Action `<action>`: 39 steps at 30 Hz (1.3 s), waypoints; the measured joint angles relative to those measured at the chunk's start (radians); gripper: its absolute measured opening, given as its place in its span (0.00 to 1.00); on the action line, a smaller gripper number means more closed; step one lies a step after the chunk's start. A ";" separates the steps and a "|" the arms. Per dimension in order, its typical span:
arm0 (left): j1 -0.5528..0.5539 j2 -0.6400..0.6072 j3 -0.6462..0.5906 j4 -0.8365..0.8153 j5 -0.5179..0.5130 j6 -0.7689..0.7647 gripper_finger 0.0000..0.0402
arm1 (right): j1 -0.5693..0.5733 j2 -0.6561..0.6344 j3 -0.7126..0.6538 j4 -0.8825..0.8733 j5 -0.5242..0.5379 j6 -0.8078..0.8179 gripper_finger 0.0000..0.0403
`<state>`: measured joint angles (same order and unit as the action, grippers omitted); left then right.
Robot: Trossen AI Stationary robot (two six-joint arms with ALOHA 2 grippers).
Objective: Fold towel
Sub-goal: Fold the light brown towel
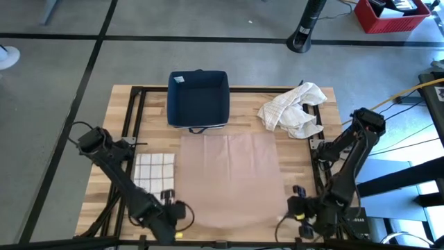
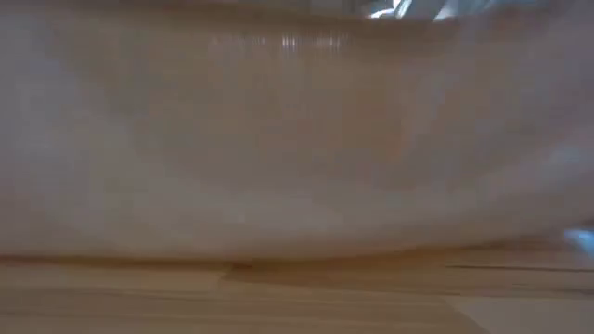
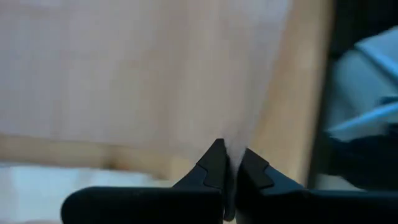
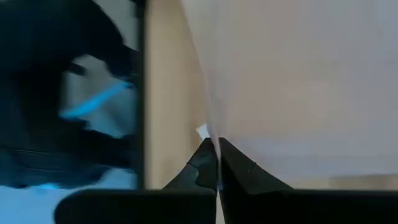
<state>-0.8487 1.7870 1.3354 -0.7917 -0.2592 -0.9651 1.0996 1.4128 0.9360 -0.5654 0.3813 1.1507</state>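
Note:
A pale pink towel (image 1: 232, 177) is spread over the middle of the wooden table (image 1: 305, 160). In the low view the towel (image 2: 297, 139) fills nearly the whole picture, with a strip of table below its near edge. My left gripper (image 1: 182, 212) is shut on the towel's near left corner. My right gripper (image 1: 291, 208) is shut on the near right corner. Both stand close to the table's near edge. My left gripper pinches the towel's near left corner (image 3: 239, 140) between its two fingers, slanting down from the near side. The cloth fans out from the fingertips (image 3: 214, 165) toward the far side. Whether one layer or several is held, I cannot tell. My right gripper pinches the towel's near right corner (image 4: 211, 134) between its two fingers, slanting down from the right side. The cloth runs up from the fingertips (image 4: 231, 163) and spreads away toward the far side.
A folded checked cloth (image 1: 154, 170) lies left of the pink towel. A navy bin (image 1: 198, 98) stands at the far edge, and a crumpled white cloth (image 1: 293, 110) lies at the far right. Black frame rails (image 1: 132, 118) run along the table's sides.

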 joint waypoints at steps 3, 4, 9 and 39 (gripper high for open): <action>-0.032 0.000 0.000 0.095 0.026 -0.018 0.00 | 0.036 0.000 0.000 0.059 0.000 0.076 0.00; -0.040 0.000 0.000 0.120 0.037 -0.023 0.00 | 0.044 0.000 0.000 0.070 0.000 0.102 0.00; -0.051 0.000 0.000 0.171 0.100 -0.041 0.00 | 0.066 0.001 0.000 0.098 0.009 0.135 0.00; 0.368 -0.001 -0.141 -0.294 -0.370 0.171 0.00 | -0.324 -0.001 -0.199 -0.446 0.326 0.205 0.00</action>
<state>-0.4803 1.7859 1.1943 -1.0857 -0.6293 -0.7939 0.7753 1.4117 0.7368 -1.0118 0.7071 1.3559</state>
